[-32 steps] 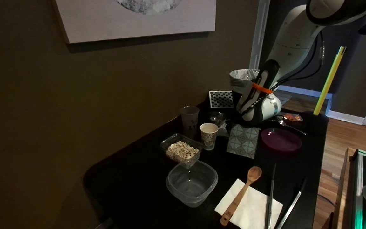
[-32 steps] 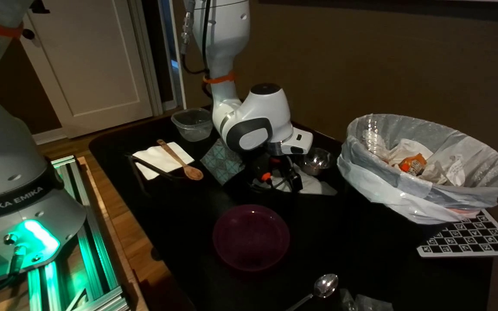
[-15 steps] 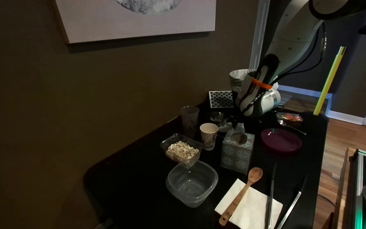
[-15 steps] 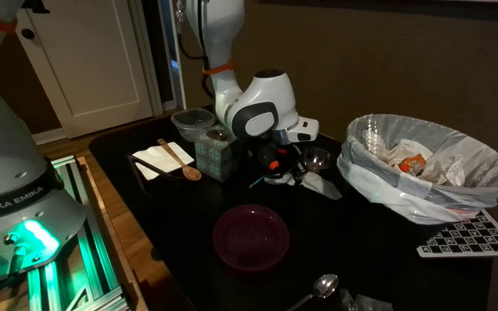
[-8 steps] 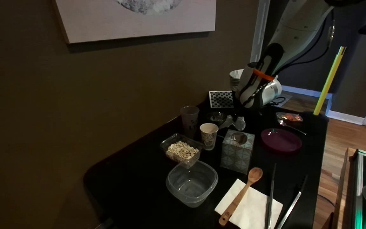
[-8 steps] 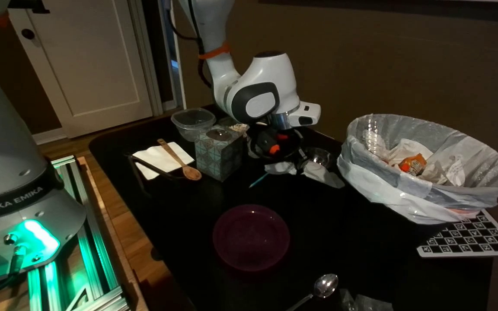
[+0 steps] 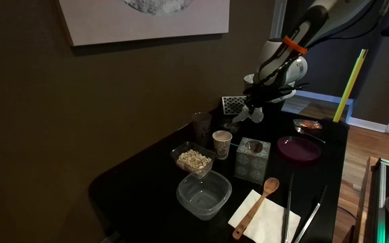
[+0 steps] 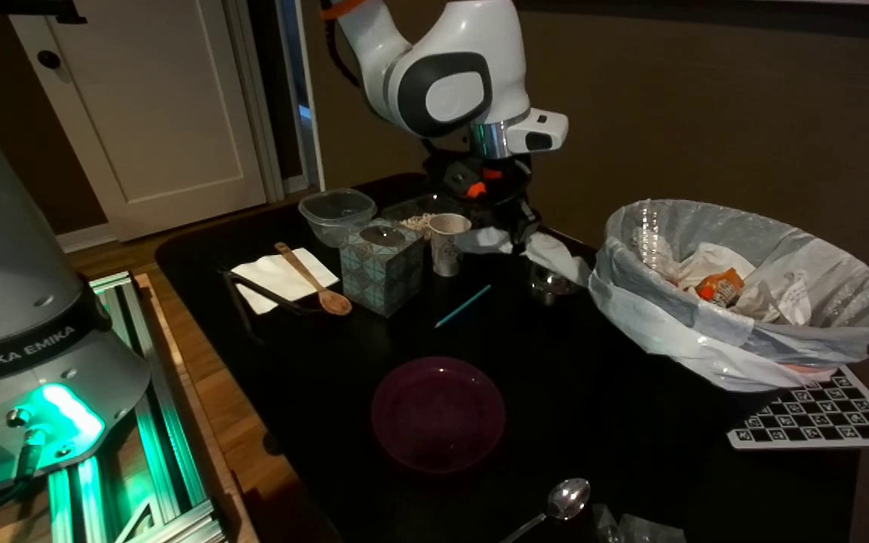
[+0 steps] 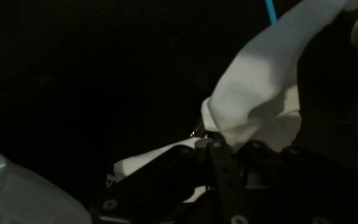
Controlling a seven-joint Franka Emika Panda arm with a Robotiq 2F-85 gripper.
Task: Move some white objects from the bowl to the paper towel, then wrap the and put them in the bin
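The white paper towel [image 8: 553, 253] hangs pinched at its middle, its two ends spread to either side, above the table. My gripper [image 8: 523, 240] is shut on it; in the wrist view the towel [image 9: 247, 81] bulges out ahead of the fingertips. Below and behind the towel is a small clear bowl [image 8: 548, 288], whose contents I cannot make out. White objects inside the towel's folds cannot be seen. The bin [image 8: 706, 354] with its pale crinkly liner stands apart, to the right of the towel; in an exterior view the arm partly covers the bin [image 7: 249, 79].
A tissue box [image 8: 380, 268], paper cup [image 8: 447, 249] and teal pencil [image 8: 463, 305] lie near the gripper. A clear tub of pale flakes [image 7: 194, 159], an open clear tub [image 7: 204, 195] and a napkin [image 7: 272, 219] with wooden spoon stand farther off. A maroon plate [image 8: 438, 415] is in front.
My gripper has risen with the paper towel pinched in it, lifting it off the table. The tissue box, tilted about two seconds ago, now stands upright. The pencil has come into view.
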